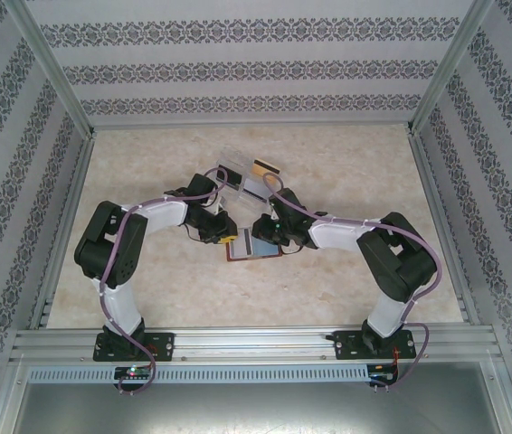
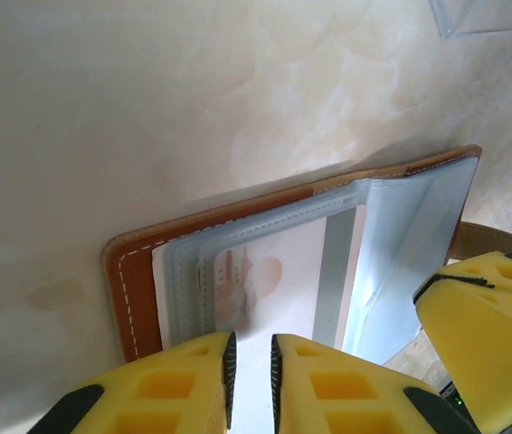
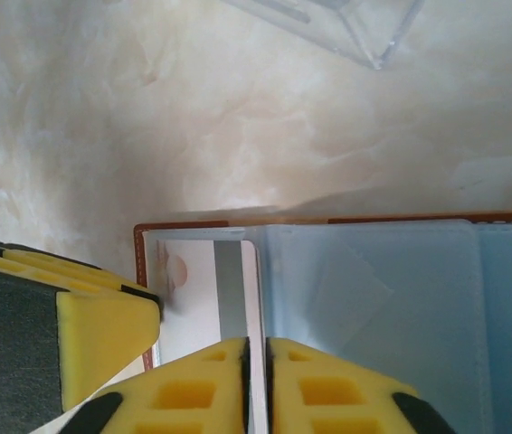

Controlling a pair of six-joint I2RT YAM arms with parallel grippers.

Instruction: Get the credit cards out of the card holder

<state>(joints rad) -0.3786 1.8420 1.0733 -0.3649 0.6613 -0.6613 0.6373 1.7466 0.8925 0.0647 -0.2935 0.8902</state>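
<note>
The card holder [image 1: 258, 248] lies open at mid-table, brown outside [image 2: 134, 289] with blue-grey pockets [image 3: 374, 289]. A white credit card [image 2: 274, 271] with a reddish print and a grey stripe sits in its left pocket, partly slid out [image 3: 197, 298]. My left gripper [image 2: 253, 348] hovers over that card's near end, jaws a narrow gap apart with the flat card showing between them. My right gripper [image 3: 258, 348] is slightly open at the thin edge of the upright blue-grey pocket leaf [image 2: 410, 244]. A yellow-orange card [image 1: 262, 166] rests by the clear tray.
The clear plastic compartment tray [image 1: 231, 172] stands just behind the wallet, its corner showing in both wrist views [image 2: 491, 18] [image 3: 346, 23]. Another pale card [image 1: 254, 188] lies beside it. Both arms crowd together over the wallet. Patterned walls and metal rails enclose the marbled table [image 1: 147, 163].
</note>
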